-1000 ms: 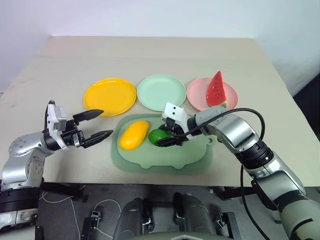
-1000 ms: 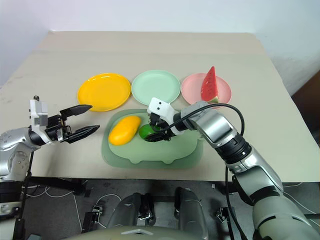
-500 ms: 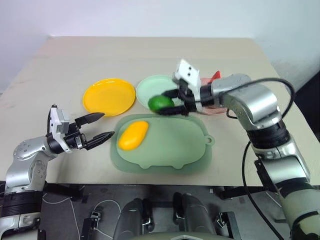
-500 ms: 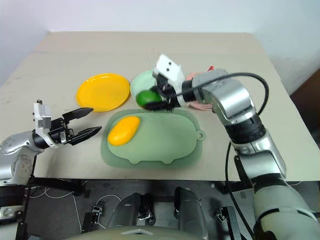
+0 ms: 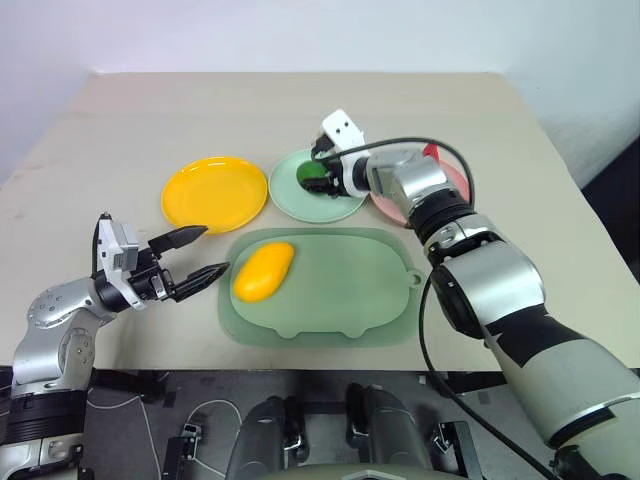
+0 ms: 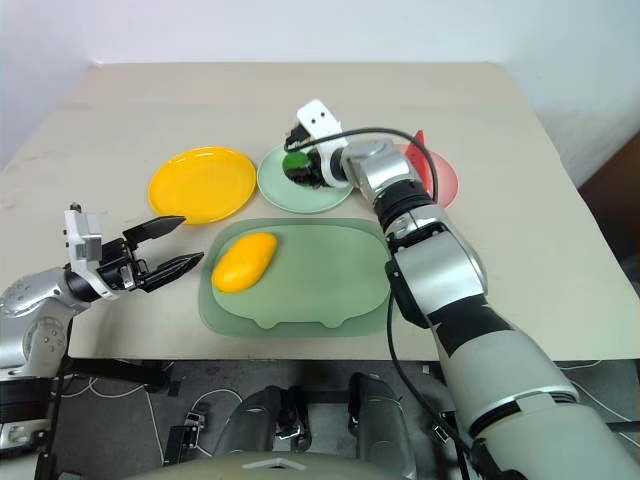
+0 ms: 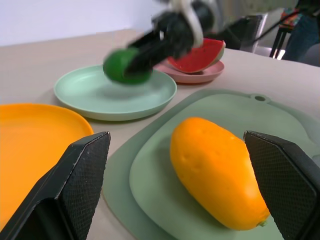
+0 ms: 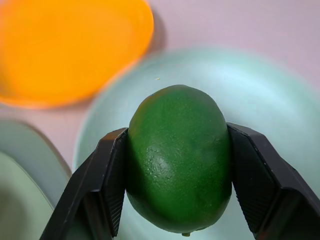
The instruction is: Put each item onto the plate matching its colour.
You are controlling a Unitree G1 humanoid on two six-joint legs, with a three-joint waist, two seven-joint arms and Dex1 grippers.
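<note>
Upper centre: right gripper (image 8: 175,165) clamped on lime (image 8: 177,157), above mint plate (image 5: 285,190). Lower left: left gripper (image 5: 205,252) spread apart, empty, beside mango (image 5: 263,271) on mat (image 5: 350,300).

A beige table (image 5: 300,110) stands against a plain white wall (image 5: 300,35), evenly lit.

Both head views look steeply down over the whole worktop (image 5: 120,120). The left wrist view skims low across the mango (image 7: 217,172); the right wrist view sits close above the mint plate (image 8: 280,100), which all share.
</note>
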